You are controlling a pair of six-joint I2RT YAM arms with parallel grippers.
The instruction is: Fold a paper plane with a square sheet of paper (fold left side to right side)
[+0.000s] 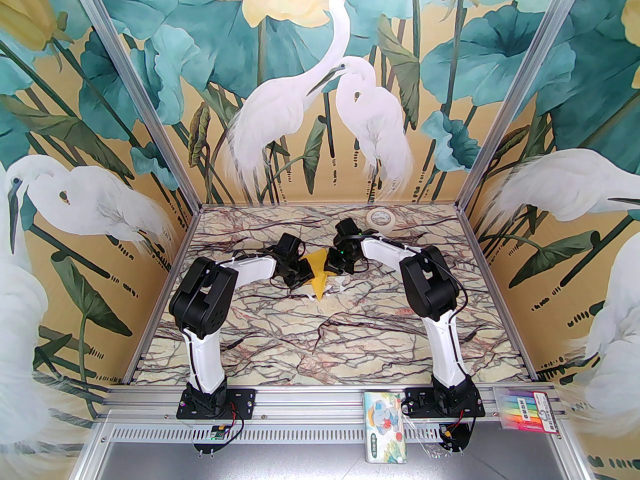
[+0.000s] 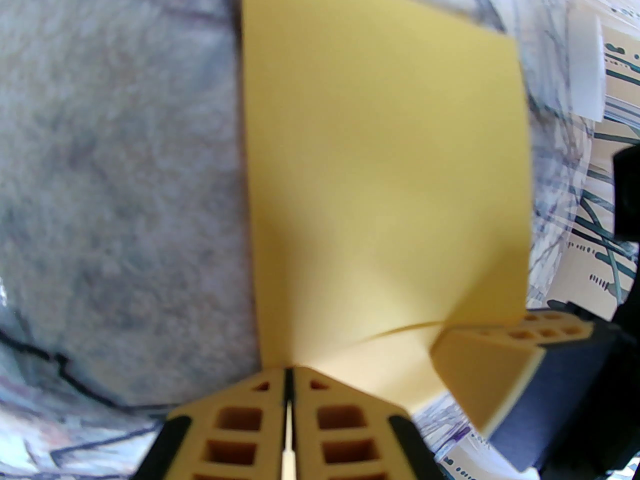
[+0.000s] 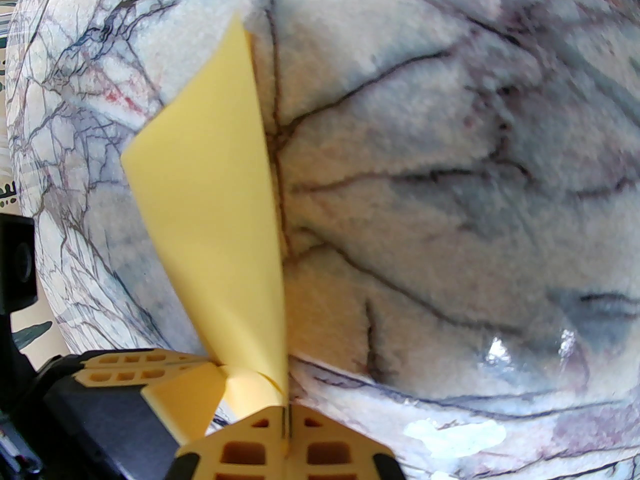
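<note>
The right tool (image 3: 286, 413) sits at the bottom, its two yellow fingers pressed tight together on the edge of the yellow paper (image 3: 210, 218). The paper stands up from the fingers, bent over into a tall pointy shape. The left tool (image 3: 212, 370) comes in from the low left and touches the paper's bottom corner. Underneath is the counter (image 3: 425, 168), pale with dark wiggly lines. A small white mark (image 3: 455, 435) lies near the fingers.

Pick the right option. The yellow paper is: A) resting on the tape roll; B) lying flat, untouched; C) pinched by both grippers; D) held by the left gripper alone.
C: the left gripper and the right gripper are each shut on an edge of the yellow paper.
</note>
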